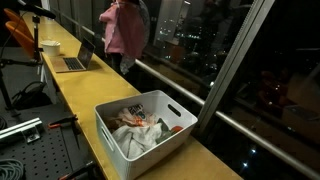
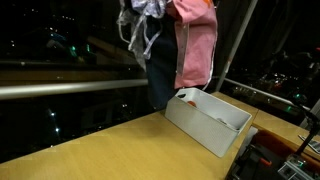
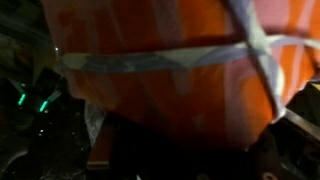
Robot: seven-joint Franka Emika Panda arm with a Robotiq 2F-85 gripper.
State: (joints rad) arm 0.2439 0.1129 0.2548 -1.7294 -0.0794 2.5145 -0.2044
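Wooden counter (image 1: pixel 80 92) | gripper hidden in hanging pink cloth (image 2: pixel 195 45) | top cropped

Looks like an office-slash-lab to me, shot at night. A long wooden desk (image 1: pixel 85 92) runs along a big window (image 1: pixel 200 40) with city lights outside. A laptop (image 1: pixel 76 58) and a cup (image 1: pixel 50 46) sit on it, and beside it there's a drilled metal breadboard (image 1: pixel 35 148) with cables (image 1: pixel 12 165).
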